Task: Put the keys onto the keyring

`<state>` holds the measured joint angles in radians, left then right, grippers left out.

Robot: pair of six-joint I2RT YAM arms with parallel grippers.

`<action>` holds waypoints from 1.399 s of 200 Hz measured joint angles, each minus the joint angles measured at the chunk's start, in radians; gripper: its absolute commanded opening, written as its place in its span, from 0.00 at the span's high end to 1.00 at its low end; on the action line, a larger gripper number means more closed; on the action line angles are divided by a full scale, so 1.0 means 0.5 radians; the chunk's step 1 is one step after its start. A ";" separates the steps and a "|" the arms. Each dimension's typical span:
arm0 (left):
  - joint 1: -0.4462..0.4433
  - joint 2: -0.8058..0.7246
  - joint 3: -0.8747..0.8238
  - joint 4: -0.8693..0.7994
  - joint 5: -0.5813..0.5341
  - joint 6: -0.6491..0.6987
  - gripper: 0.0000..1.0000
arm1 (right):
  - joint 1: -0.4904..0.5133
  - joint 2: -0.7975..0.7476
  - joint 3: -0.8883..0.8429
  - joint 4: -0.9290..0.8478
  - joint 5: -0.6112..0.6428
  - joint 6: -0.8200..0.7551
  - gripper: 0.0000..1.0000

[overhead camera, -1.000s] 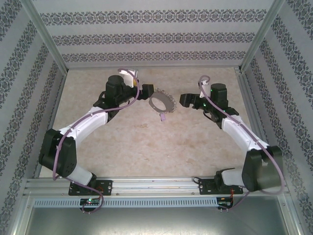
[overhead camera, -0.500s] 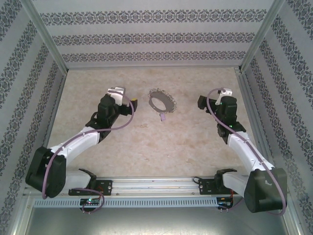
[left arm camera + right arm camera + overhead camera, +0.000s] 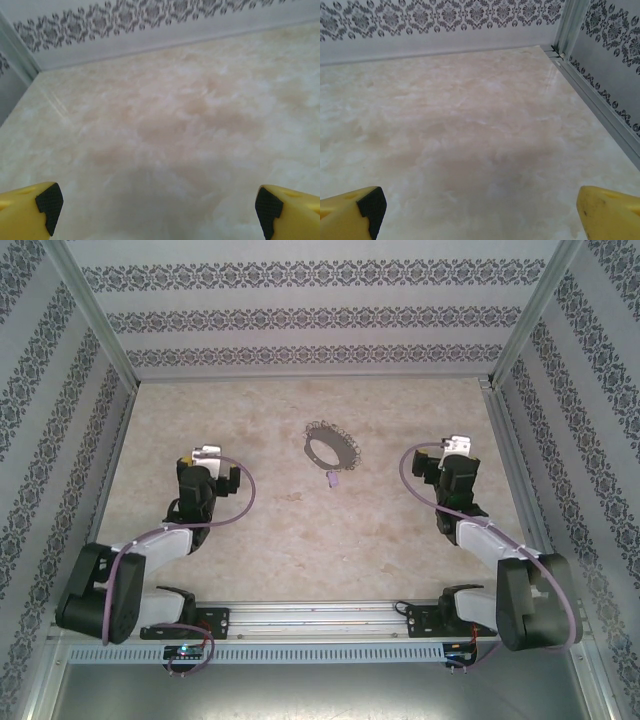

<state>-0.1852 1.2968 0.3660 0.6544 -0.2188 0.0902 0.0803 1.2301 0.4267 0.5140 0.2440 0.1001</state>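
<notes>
My left gripper stands wide apart. From its wrist, the two yellow fingers sit in the bottom corners, each with a black pad on its inner face. Both are cut off by the lower edge, so I see little more than their tips. Between them lies bare marbled tabletop running up to the patterned wall.

My right gripper is spread just as wide and holds nothing. Its one finger shows a black pad. The other is a plain yellow wedge cropped at the corner, its pad turned out of sight. A metal frame post rises at the far right corner.

From above, the left gripper and the right gripper hang low over the table on either side, each mostly hidden under its own wrist and white camera housing. From there I could not judge the gap between the fingers.

The keyring lies flat in the far middle of the table, between my two arms and well apart from both. Its scalloped edge blurs into a dark fringe. The key is a tiny lilac speck just at the ring's near side. Its blade is too small to make out. I cannot tell whether it touches the ring or hangs threaded on it.
</notes>
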 measured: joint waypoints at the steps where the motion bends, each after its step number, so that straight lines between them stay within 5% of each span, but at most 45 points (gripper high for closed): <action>1: 0.002 0.005 -0.005 0.007 0.000 0.000 0.00 | 0.000 0.003 -0.002 0.005 0.000 -0.002 0.02; 79: 0.129 0.458 -0.224 0.751 0.143 0.016 0.00 | -0.013 0.510 -0.311 0.832 -0.103 -0.140 0.02; 107: 0.194 0.560 -0.220 0.870 0.229 0.005 0.00 | -0.041 0.587 -0.298 0.880 -0.230 -0.162 0.02; 150: 0.271 0.571 -0.045 0.716 0.377 -0.044 0.00 | -0.170 0.586 -0.145 0.826 -0.369 -0.125 0.02; 280: 0.385 0.571 0.068 0.497 0.506 -0.153 0.00 | -0.125 0.586 -0.120 0.742 -0.394 -0.112 0.02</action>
<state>0.0071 1.5822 0.4000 0.9031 0.0341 0.0139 0.0177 1.5230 0.3668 0.8852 0.0467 0.0441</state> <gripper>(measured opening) 0.998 0.977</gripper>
